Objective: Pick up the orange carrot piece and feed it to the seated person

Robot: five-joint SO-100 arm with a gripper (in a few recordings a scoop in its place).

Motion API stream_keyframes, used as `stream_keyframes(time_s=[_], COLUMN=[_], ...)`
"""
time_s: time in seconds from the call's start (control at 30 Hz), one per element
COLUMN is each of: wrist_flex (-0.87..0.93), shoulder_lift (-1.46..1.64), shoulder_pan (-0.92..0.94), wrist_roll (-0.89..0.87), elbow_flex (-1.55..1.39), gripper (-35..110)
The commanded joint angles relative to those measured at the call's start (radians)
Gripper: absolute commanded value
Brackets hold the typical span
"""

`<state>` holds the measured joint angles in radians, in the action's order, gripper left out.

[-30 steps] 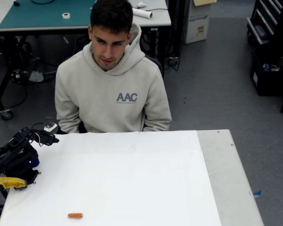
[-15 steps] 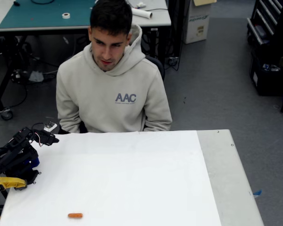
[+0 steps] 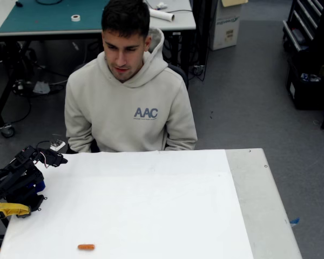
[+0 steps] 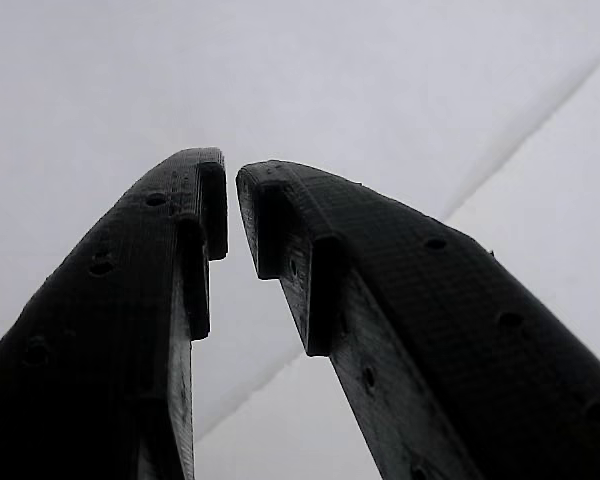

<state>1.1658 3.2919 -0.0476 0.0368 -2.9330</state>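
The small bright orange carrot piece (image 3: 86, 247) lies flat on the white surface (image 3: 151, 205), near its front edge and well apart from the folded black arm at the left edge in the fixed view. The black two-finger pincer (image 4: 231, 200) is nearly together, a thin gap between its tips, gripping nothing. The seated person in a beige hoodie (image 3: 130, 102) sits behind the far edge.
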Motion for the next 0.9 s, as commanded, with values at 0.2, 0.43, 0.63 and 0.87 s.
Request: stream_keyframes(time_s=[0.2,0.43,0.63,0.87], wrist_flex=[0.015,0.015,0.015,0.015], shoulder_lift=[0.009,0.009,0.011,0.006], shoulder_pan=[-0.021,-0.021,-0.008,-0.006], wrist_roll=[0.006,0.006,0.002,-0.008], elbow_flex=[0.014,0.014,0.014,0.026], gripper=[-3,-3,-3,-3])
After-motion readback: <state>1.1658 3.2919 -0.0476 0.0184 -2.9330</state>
